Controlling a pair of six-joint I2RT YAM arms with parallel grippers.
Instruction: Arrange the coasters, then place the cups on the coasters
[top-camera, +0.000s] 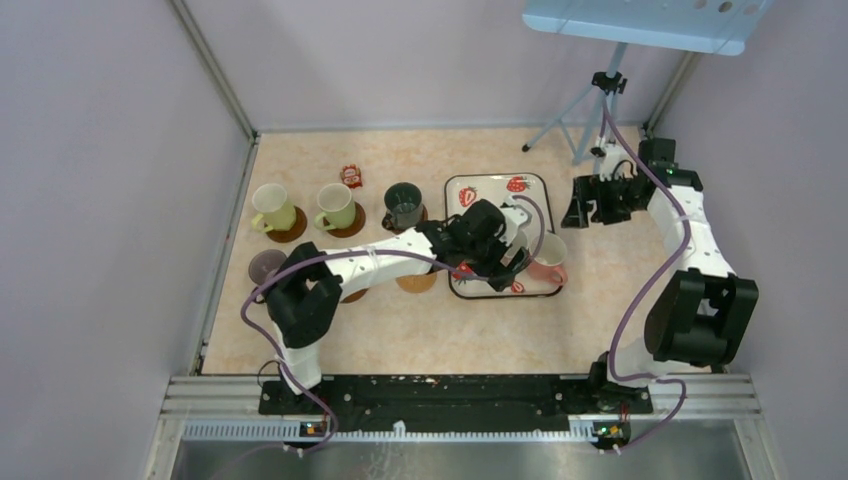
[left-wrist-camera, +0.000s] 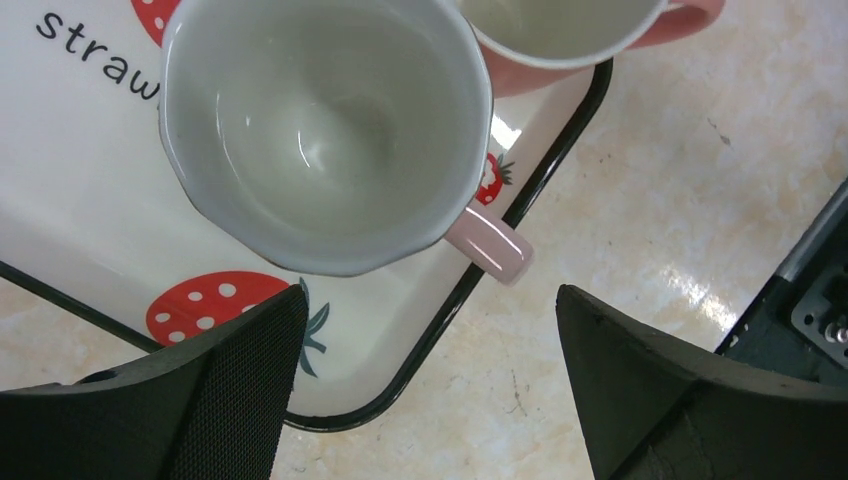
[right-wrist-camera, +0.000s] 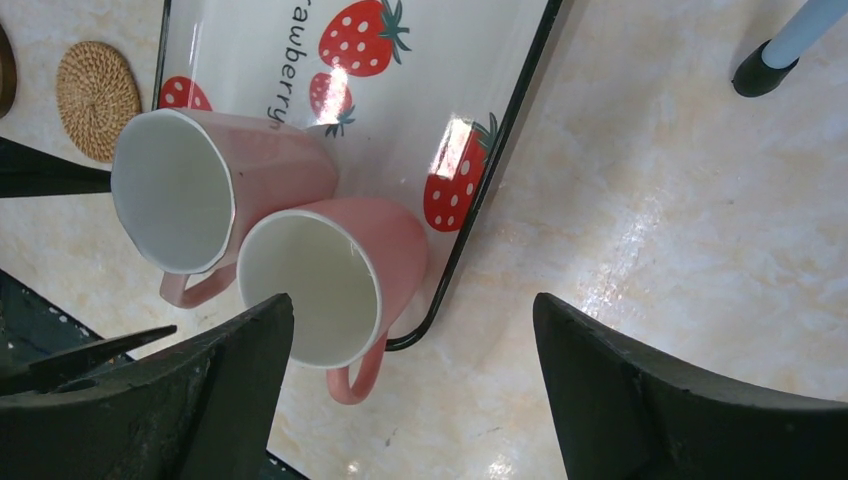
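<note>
**Overhead and wrist views, both arms.** The left gripper (left-wrist-camera: 430, 300) is hovering over the near part of the strawberry-print tray (left-wrist-camera: 80, 200). Its two fingers are standing wide apart and are gripping nothing. A pink mug (left-wrist-camera: 325, 130) with a pale pink handle is standing upright on the tray just ahead of the open fingers. Its handle is pointing toward the tray's black rim. Another pink mug (right-wrist-camera: 330, 280) is standing upright right beside it, at the tray's right edge, with its handle reaching out past the rim.

The right gripper (right-wrist-camera: 412, 300) is hanging above the marbled table (right-wrist-camera: 700, 250) off the tray's right side. Its fingers are likewise spread wide and are holding nothing.

Left of the tray, three mugs are standing in a row along the far side. They are a first yellow-green mug (top-camera: 272, 208), a second yellow-green mug (top-camera: 337, 207) and a dark green mug (top-camera: 403, 205). Each is sitting on one of the dark brown coasters (top-camera: 295, 230).

A purple mug (top-camera: 266, 265) is standing nearer the arms at the far left. Whether a coaster is lying under it cannot be told. A tan woven coaster (right-wrist-camera: 97, 97) is lying bare on the table just left of the tray. Another brown coaster (top-camera: 353, 296) is showing only in part from beneath the left forearm.

A small red packet (top-camera: 351, 176) is lying behind the row of mugs. A tripod (top-camera: 600, 110) is standing at the far right corner.
</note>
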